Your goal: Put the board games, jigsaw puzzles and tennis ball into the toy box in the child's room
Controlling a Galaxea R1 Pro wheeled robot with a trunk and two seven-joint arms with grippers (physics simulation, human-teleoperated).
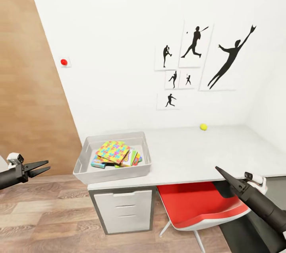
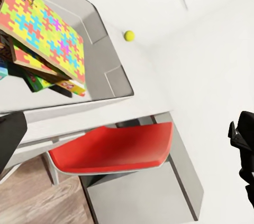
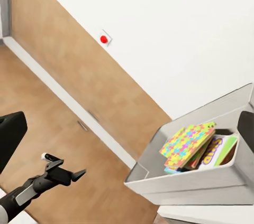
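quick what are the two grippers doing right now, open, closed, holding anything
Left black two-finger gripper: open, fingers slightly apart, holding nothing.
Right black two-finger gripper: open, fingers wide apart, holding nothing.

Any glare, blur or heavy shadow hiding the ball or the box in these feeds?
Head view: even, flat light, tennis ball small but sharp, faint shadow. Left wrist view: toy box crisp, no glare. Right wrist view: dark out-of-focus fingers at both edges.

In the toy box (image 1: pixel 85 153), the top jigsaw (image 1: pixel 113 151) covers most of the boxes (image 1: pixel 133 159) beneath; their number cannot be told. The worktop (image 1: pixel 222 153) hides the red chair's (image 1: pixel 198 205) far part. The right gripper (image 1: pixel 222 174) is open. Both arms are cut off by the frame's edges.
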